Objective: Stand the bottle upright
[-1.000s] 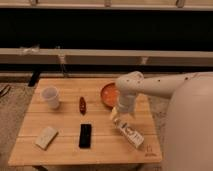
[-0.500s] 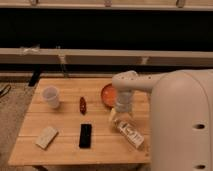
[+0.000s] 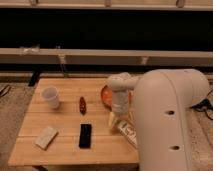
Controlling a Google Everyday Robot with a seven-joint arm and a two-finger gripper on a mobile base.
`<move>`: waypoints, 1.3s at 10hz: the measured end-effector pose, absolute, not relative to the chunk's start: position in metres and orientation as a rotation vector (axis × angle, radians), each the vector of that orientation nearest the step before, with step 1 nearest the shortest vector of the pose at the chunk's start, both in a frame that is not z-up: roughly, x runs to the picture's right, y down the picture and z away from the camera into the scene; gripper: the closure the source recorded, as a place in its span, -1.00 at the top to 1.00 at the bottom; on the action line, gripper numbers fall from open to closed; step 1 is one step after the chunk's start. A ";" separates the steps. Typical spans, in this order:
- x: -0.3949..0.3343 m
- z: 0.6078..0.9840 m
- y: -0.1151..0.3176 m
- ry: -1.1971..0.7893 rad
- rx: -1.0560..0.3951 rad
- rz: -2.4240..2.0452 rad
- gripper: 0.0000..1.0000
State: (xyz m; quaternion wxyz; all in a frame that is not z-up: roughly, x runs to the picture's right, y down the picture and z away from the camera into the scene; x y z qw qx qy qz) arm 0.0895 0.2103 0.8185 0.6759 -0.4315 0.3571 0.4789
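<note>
The end effector (image 3: 115,121) has come down to the far end of the slim whitish-clear plastic bottle (image 3: 128,133), still lying flat at the near right of the wooden worktop (image 3: 60,145); grasping seems next, as it is open.

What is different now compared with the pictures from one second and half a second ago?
The arm swung in, hiding more of the right side of the table; the gripper came down beside the left end of the bottle, which still lies flat. The cup, dark red object, black device and pale block stayed put.
</note>
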 end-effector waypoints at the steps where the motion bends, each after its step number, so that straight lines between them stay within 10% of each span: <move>1: 0.087 0.821 0.216 0.828 -0.985 1.046 0.60; 13: 0.105 0.822 0.224 1.024 -0.986 0.880 0.60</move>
